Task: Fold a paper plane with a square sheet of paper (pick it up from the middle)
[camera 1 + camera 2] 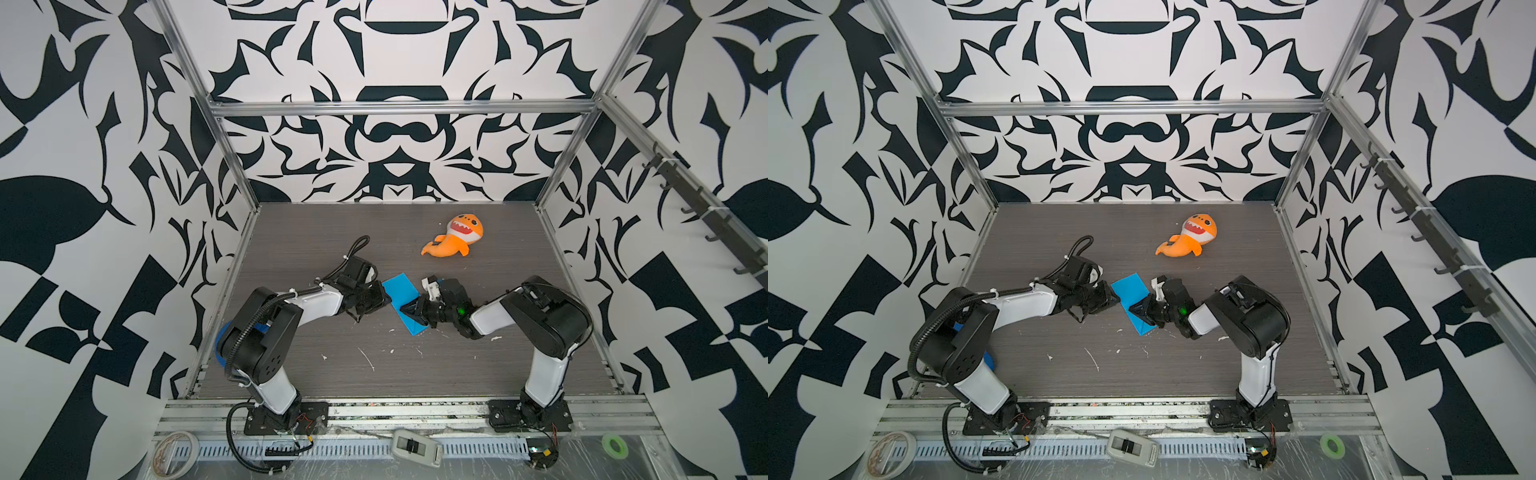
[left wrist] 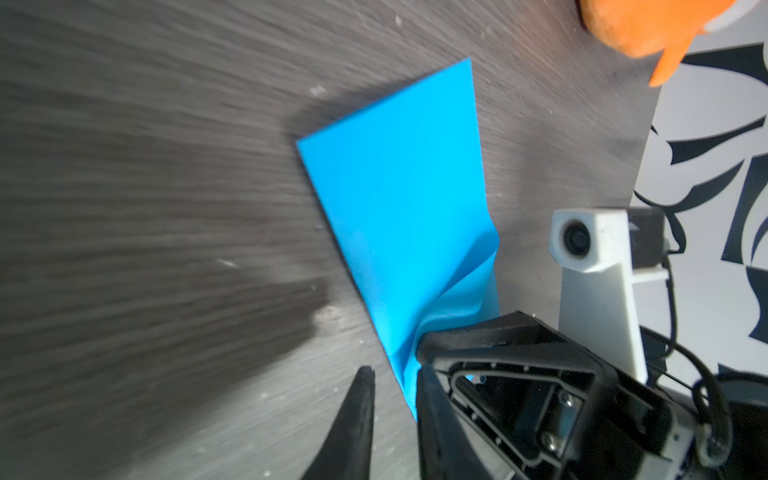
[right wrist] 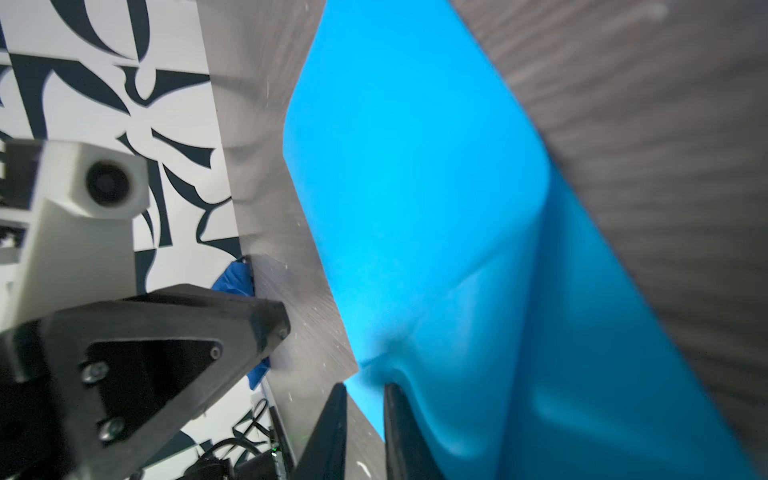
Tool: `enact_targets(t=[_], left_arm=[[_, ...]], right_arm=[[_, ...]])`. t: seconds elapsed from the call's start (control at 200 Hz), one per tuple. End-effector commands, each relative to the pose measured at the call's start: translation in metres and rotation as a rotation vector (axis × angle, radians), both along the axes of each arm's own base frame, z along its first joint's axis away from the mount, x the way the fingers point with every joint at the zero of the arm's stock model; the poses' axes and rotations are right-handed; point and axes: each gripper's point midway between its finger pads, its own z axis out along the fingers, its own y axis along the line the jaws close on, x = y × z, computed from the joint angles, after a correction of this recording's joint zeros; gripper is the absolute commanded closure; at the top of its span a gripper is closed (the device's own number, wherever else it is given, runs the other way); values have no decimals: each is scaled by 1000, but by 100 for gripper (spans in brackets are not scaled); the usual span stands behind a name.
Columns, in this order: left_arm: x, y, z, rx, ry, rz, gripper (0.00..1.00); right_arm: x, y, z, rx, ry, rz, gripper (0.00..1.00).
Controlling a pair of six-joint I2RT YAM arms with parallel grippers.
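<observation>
The square sheet of paper [image 1: 400,291] [image 1: 1128,289], bright blue and folded into a long strip, lies slantwise in the middle of the table. My left gripper [image 1: 388,297] [image 1: 1116,297] is at its left long edge. In the left wrist view the paper [image 2: 399,187] has its edge inside the narrow gap of the left gripper [image 2: 395,374]. My right gripper [image 1: 405,309] [image 1: 1133,311] reaches onto the strip from the right. In the right wrist view the paper [image 3: 415,166] buckles upward around the right gripper [image 3: 365,388], whose jaws stand slightly apart with blue showing between them.
An orange shark plush [image 1: 455,239] [image 1: 1190,239] lies at the back right of the table. A darker blue disc [image 1: 988,359] sits under the left arm by the left frame rail. Tape rolls [image 1: 174,451] [image 1: 615,445] and a white device [image 1: 415,449] lie in front of the arm bases.
</observation>
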Motion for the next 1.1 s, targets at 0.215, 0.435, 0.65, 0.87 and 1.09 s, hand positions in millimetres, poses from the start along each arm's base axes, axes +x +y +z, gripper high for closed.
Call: enact_targets(t=[0.215, 0.435, 0.65, 0.87, 1.09], left_arm=[[-13, -21, -8, 4, 15, -61, 93], [-15, -27, -15, 22, 20, -90, 99], [-10, -31, -15, 28, 11, -103, 100], [-9, -34, -14, 22, 1, -110, 99], [-15, -31, -28, 49, 36, -118, 100]], right_arm=[[-19, -23, -42, -153, 134, -31, 97], [-19, -24, -45, -163, 144, -27, 99], [-20, -24, -47, -168, 148, -28, 99], [-20, -24, -47, -170, 151, -30, 100], [-21, -25, -49, -172, 156, -32, 100]])
